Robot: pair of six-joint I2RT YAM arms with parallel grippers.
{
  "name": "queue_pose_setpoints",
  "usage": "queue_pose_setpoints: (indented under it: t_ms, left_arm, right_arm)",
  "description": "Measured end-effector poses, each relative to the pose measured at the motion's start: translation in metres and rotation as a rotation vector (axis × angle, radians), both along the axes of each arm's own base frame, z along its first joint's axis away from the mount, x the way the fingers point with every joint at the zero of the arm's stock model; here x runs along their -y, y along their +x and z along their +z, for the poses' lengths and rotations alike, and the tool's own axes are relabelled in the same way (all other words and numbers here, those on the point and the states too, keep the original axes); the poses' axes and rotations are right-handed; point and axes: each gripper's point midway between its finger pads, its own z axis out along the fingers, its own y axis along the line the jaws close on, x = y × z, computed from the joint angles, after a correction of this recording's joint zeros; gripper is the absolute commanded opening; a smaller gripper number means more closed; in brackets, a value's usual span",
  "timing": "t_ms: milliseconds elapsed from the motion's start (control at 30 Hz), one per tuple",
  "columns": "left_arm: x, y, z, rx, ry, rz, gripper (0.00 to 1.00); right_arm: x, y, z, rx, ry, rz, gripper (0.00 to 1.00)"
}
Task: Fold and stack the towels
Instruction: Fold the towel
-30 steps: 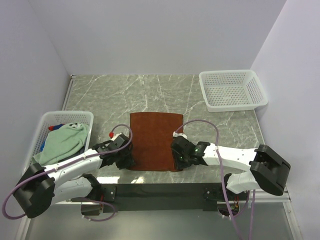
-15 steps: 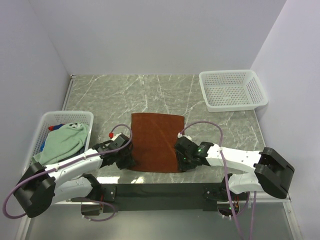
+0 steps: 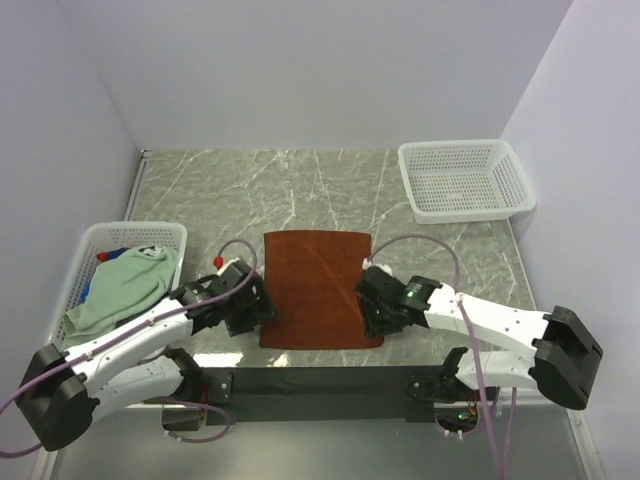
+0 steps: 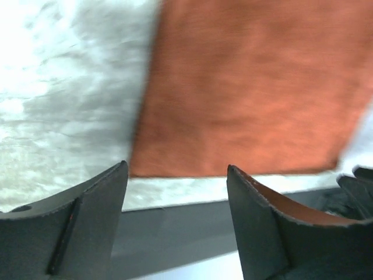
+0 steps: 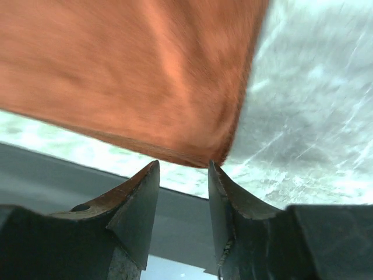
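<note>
Rust-brown rectangular towel (image 3: 315,288) lay flat and spread on the grey marble-patterned table (image 3: 210,190), centre, close to the near edge. My left claw (image 3: 262,318) hung at its near-left corner and my right claw (image 3: 375,325) at its near-right corner. Both were off the cloth.

Around it:
- White mesh basket (image 3: 130,228) at the left edge held a crumpled pale mint-green towel (image 3: 125,285). A bit of blue and red cloth (image 3: 108,256) showed at its far side.
- A second white mesh basket (image 3: 455,144) stood far right, well apart from the brown towel.
- A black mounting bar (image 3: 320,380) ran along the near edge, just beyond the towel's near hem.

Nothing lay across the brown towel.

The top view hid my jaws under the wrist housings. The left wrist view showed my fingers (image 4: 87,221) spread wide, with bare table and the towel's near-left corner in the gap. The right wrist view was blurred. My fingers (image 5: 134,204) stood narrowly parted, with the towel's corner just past the tips and pale table between them, nothing clamped.
</note>
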Motion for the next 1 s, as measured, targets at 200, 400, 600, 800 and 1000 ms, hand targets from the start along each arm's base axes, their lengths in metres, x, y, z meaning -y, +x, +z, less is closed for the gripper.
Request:
queue_pose_setpoints:
  t_ms: [200, 400, 600, 800, 1000]
  left_arm:
    - [0.022, 0.034, 0.066, 0.149, -0.063, -0.025, 0.66]
    - [0.04, 0.068, 0.06, 0.171, 0.005, -0.068, 0.56]
    - [0.042, 0.067, 0.005, 0.051, 0.11, -0.144, 0.53]
    - [0.036, 0.047, -0.032, -0.044, 0.134, -0.191, 0.53]
    - [0.039, 0.044, -0.034, -0.05, 0.103, -0.201, 0.53]
  right_arm:
    - [-0.014, 0.061, 0.051, 0.157, 0.131, -0.063, 0.43]
    - [-0.002, 0.141, 0.069, 0.292, 0.171, -0.183, 0.34]
    - [-0.004, 0.218, 0.053, 0.326, 0.18, -0.25, 0.32]
    - [0.0, 0.27, 0.017, 0.295, 0.181, -0.301, 0.31]
    - [0.0, 0.29, -0.021, 0.226, 0.17, -0.312, 0.3]
